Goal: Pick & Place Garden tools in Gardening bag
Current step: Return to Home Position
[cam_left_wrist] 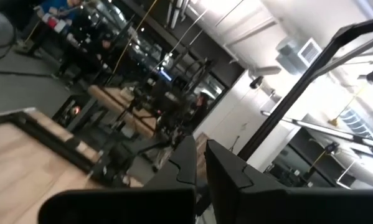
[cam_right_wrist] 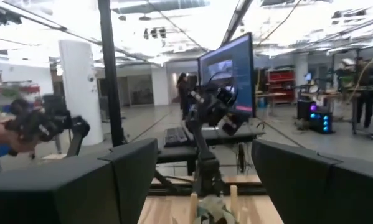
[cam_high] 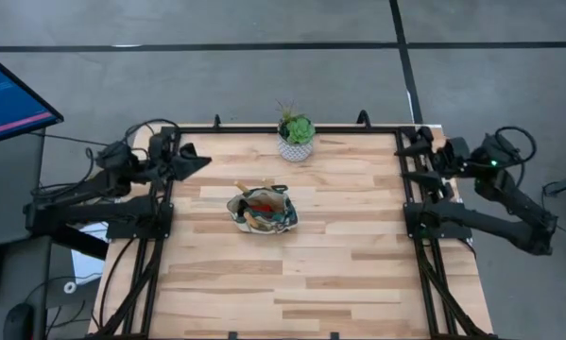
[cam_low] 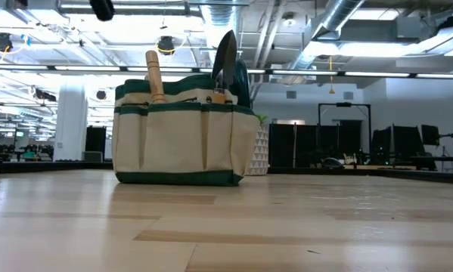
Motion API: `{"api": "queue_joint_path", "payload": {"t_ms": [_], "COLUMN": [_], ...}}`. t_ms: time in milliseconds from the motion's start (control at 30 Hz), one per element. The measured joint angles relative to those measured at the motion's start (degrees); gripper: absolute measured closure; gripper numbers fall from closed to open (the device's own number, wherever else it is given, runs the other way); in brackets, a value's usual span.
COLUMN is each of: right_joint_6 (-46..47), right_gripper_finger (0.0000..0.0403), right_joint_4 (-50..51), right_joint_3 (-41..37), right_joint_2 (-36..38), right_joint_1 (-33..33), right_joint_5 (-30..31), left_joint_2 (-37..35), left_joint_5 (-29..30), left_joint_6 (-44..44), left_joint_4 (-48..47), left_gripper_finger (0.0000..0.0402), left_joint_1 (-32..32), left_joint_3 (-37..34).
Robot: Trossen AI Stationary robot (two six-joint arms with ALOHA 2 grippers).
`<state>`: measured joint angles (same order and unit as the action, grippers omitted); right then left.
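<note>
Light wood-plank table (cam_high: 339,274), black rails (cam_high: 156,264) along left and right edges; grey floor (cam_high: 264,85) around, monitor (cam_high: 13,99) upper left. Open wood on every side of tan, green-trimmed gardening bag (cam_high: 262,210), upright at frame centre; wooden handle (cam_low: 155,75) and trowel blade (cam_low: 225,59) poke out top. Potted plant (cam_high: 295,137) upper centre. At left edge, left gripper (cam_high: 203,161) pinched together, empty. At right edge, right gripper (cam_high: 403,159) spread wide, empty.

A light wooden table (cam_high: 339,274) with a black frame is set on a grey floor (cam_high: 264,85) crossed by dark lines. A screen (cam_high: 8,99) is seen past the table's left edge. In the low view, silver pipes (cam_low: 339,41) and bright lights (cam_low: 165,45) are hung under the ceiling, and a white pillar (cam_low: 71,125) is seen far behind the table's back edge.
</note>
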<state>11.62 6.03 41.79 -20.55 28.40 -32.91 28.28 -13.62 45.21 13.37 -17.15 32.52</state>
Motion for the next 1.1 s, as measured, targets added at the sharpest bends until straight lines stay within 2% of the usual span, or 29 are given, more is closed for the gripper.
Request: {"api": "queue_joint_path", "payload": {"t_ms": [233,500,667,1100], "right_joint_6": [3.5,17.1,24.2,25.9], "right_gripper_finger": [0.0149,0.0149,0.0149,0.0149], "right_joint_4": [-0.8,-20.9,-32.9,-34.8], "right_joint_3": [-8.3,-27.5,-35.2,-41.2], "right_joint_2": [9.5,20.3,20.2,20.3], "right_joint_1": [0.0,0.0,-0.4,-2.8], "right_joint_5": [4.5,6.7,7.7,12.2], "left_joint_2": [-3.7,-9.8,-13.3,-16.7], "left_joint_5": [-0.6,-2.3,-2.3,-2.3], "left_joint_6": [0.0,-0.2,0.0,0.0], "left_joint_4": [1.1,4.2,4.4,4.5], "left_gripper_finger": [0.0400,0.0400,0.0400,0.0400], "left_joint_1": [0.0,0.0,0.0,0.0], "left_joint_3": [-7.0,-12.1,-14.8,-20.8]}}
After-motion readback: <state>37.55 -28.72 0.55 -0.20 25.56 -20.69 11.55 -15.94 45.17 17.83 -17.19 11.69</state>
